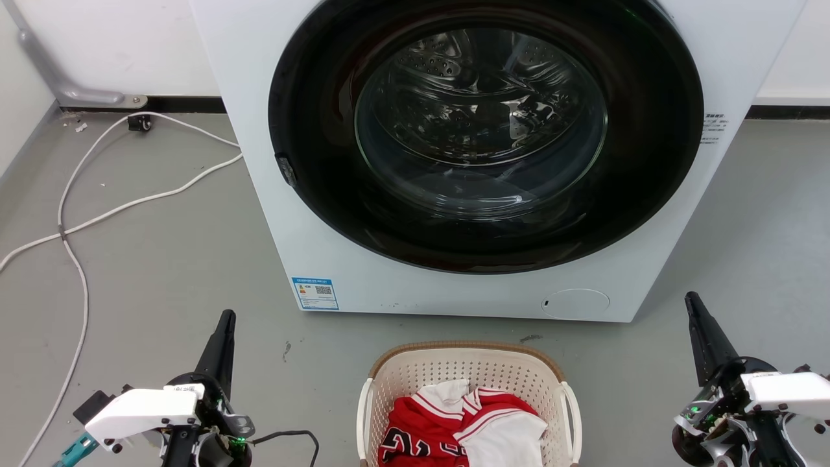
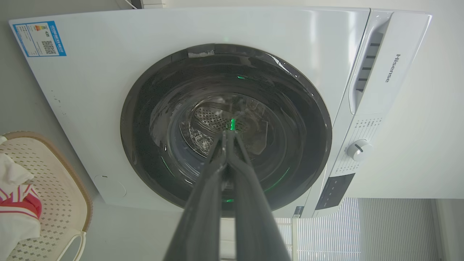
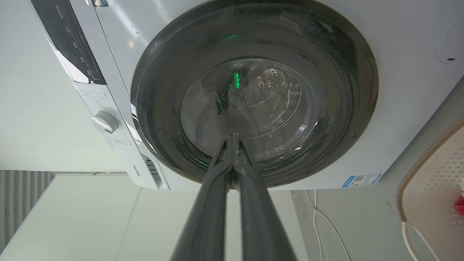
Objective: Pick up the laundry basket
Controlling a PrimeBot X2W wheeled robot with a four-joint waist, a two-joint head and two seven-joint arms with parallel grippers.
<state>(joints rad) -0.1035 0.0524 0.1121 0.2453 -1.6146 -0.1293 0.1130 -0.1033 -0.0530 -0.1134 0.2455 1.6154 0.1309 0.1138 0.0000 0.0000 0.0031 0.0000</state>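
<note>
The laundry basket (image 1: 395, 376) stands on the grey floor at the bottom centre of the head view, just in front of the washing machine. It is cream perforated plastic with a brown rim and white side handles, and it holds red and white clothes (image 1: 463, 425). My left gripper (image 1: 225, 319) is shut with nothing in it, well to the basket's left. Well to the basket's right, my right gripper (image 1: 691, 299) is also shut and holds nothing. Part of the basket (image 2: 54, 181) shows at the left wrist view's lower left and the basket (image 3: 431, 181) again at the right wrist view's right edge.
A white front-loading washing machine (image 1: 324, 214) with its dark round door (image 1: 486, 130) shut stands right behind the basket. White cables (image 1: 78, 259) trail over the floor at the left. A wall with a dark skirting runs behind.
</note>
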